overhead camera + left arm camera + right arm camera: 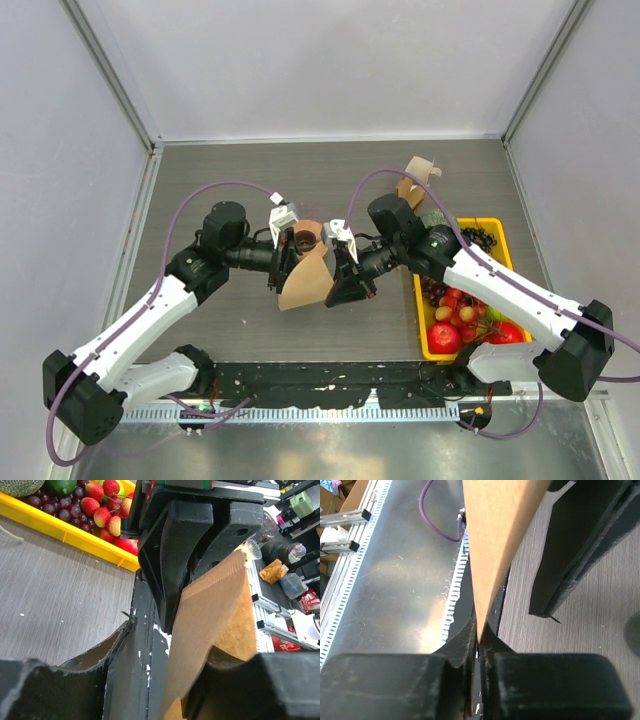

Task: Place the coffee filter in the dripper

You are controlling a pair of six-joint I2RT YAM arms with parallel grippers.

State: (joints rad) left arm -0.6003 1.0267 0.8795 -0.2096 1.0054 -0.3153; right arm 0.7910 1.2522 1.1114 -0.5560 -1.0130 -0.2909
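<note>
The coffee filter (305, 282), a tan paper cone, hangs in the air between my two grippers at the table's middle. My right gripper (345, 283) is shut on its edge; the right wrist view shows the paper (500, 530) pinched between the closed fingertips (479, 635). My left gripper (283, 268) is open, and the filter (210, 610) lies in the gap (170, 650) against its right finger. The dripper (305, 239), with its brown collar, sits on the table just behind the filter, between both wrists.
A yellow fruit tray (500, 228) stands at the right; it also shows in the left wrist view (65, 532). A bunch of brown filters (415, 180) stands at the back right. The table's near metal rail (395, 580) lies below the grippers.
</note>
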